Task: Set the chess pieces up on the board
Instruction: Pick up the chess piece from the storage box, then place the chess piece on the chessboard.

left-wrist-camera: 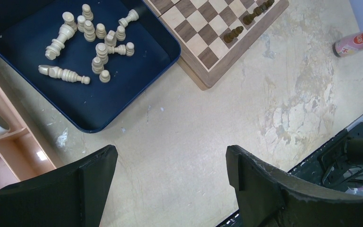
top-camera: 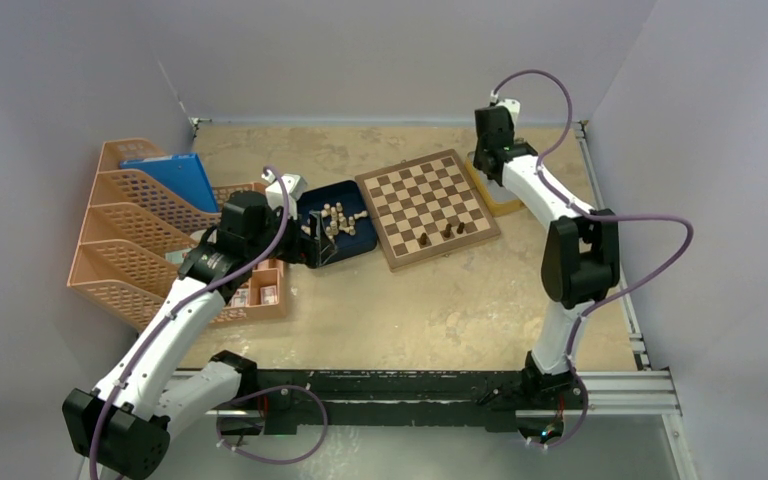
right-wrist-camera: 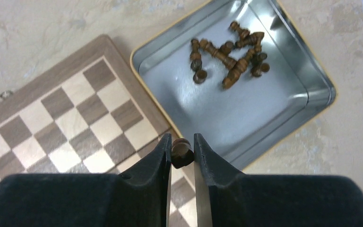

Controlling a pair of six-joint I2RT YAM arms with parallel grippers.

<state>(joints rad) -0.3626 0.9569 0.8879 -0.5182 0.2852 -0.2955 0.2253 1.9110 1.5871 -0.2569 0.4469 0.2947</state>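
The wooden chessboard (top-camera: 423,207) lies at the table's middle back, with three dark brown pieces (top-camera: 447,231) standing along its near edge; it also shows in the left wrist view (left-wrist-camera: 203,28) and the right wrist view (right-wrist-camera: 52,123). My right gripper (right-wrist-camera: 182,144) is shut on a dark brown chess piece (right-wrist-camera: 181,152), held above the board's edge beside the silver tin (right-wrist-camera: 246,113), which holds several dark pieces (right-wrist-camera: 231,54). My left gripper (left-wrist-camera: 170,165) is open and empty over bare table, near the dark blue tray (left-wrist-camera: 99,101) of cream pieces (left-wrist-camera: 92,40).
Orange file racks (top-camera: 125,235) with a blue folder (top-camera: 175,180) stand at the left. A small pink box (top-camera: 260,290) sits below the tray. A pink-capped object (left-wrist-camera: 357,42) lies right of the board. A metal rail (top-camera: 460,385) runs along the near edge.
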